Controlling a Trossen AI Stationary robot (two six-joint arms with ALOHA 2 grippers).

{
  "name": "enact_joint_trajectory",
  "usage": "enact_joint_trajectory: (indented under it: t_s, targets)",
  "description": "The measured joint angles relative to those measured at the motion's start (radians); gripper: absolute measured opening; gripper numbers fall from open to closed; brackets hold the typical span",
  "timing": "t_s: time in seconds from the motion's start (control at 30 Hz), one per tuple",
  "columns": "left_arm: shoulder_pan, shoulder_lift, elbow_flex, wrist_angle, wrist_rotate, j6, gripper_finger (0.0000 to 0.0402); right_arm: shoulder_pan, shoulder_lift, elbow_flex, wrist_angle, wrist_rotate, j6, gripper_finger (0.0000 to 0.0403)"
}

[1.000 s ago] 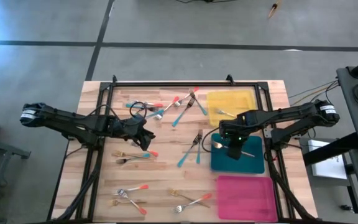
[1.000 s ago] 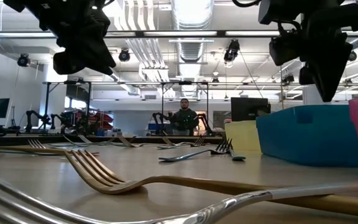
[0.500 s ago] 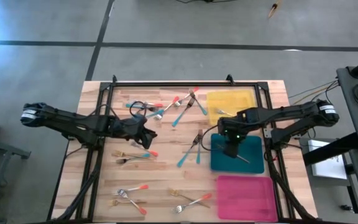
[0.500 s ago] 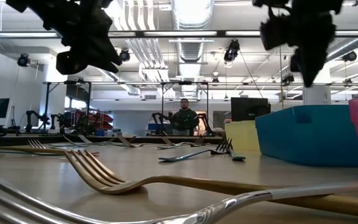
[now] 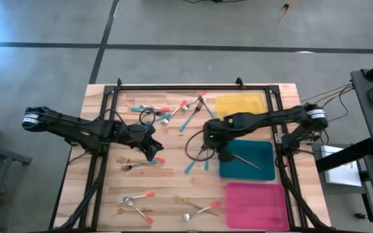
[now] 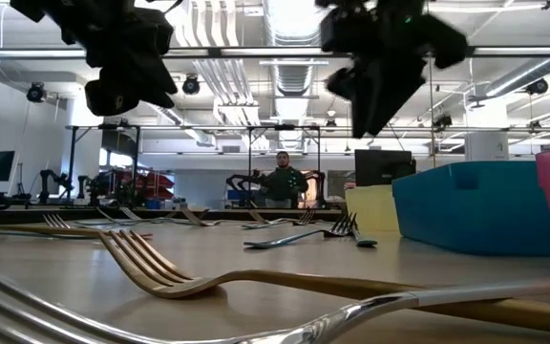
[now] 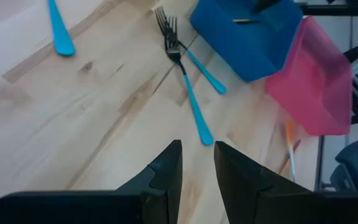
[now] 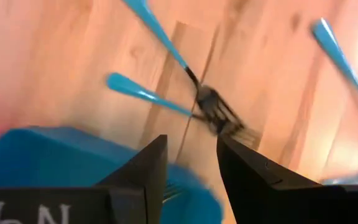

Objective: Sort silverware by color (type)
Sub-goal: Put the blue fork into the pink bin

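Grey floor surrounds the wooden table (image 5: 109, 194), which fills the lower middle of the high view. Three trays line its right side: yellow tray (image 5: 241, 107) uppermost, teal tray (image 5: 258, 165) in the middle with one slim utensil (image 5: 245, 159) lying in it, pink tray (image 5: 254, 204) lowest. The silverware (image 5: 186, 122) lies scattered over the rest of the table, mostly to the left of the trays.

My right tool (image 5: 215, 149) hangs just left of the teal tray, fingers parted and empty, over a pair of teal-handled forks (image 5: 191, 167) near the frame's centre. My left tool (image 5: 153, 150) waits left of centre, fingers a little apart and holding nothing, above a red-handled fork (image 5: 141, 160).

I judge the step in hand to be picking up a teal-handled fork. To do it well I should turn my fingers square across one handle, settle on the handle that lies clear of its neighbour, and come down low enough to pinch the thin stem against the wood. Where the heads cross, I risk dragging both forks.
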Motion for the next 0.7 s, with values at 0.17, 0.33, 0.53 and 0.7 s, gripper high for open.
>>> enact_joint_trajectory:
  t_s: [0.17, 0.33, 0.53, 0.7]
  targets:
    - [-0.015, -0.051, 0.000, -0.015, 0.000, 0.001, 0.0078, 0.000, 0.155, 0.092, 0.000, 0.002, -0.214, 0.0120]
    - [-0.020, -0.116, 0.000, -0.121, 0.001, 0.005, 0.0078, 0.000, 0.275, 0.141, -0.008, 0.000, -0.363, 0.0106]
    - [-0.020, -0.200, 0.000, -0.235, -0.006, 0.005, 0.0078, 0.000, 0.351, 0.179, -0.003, 0.000, -0.384, 0.0091]
    - [-0.019, -0.258, 0.000, -0.280, -0.036, 0.025, 0.0078, 0.000, 0.383, 0.185, 0.037, 0.000, -0.385, 0.0084]
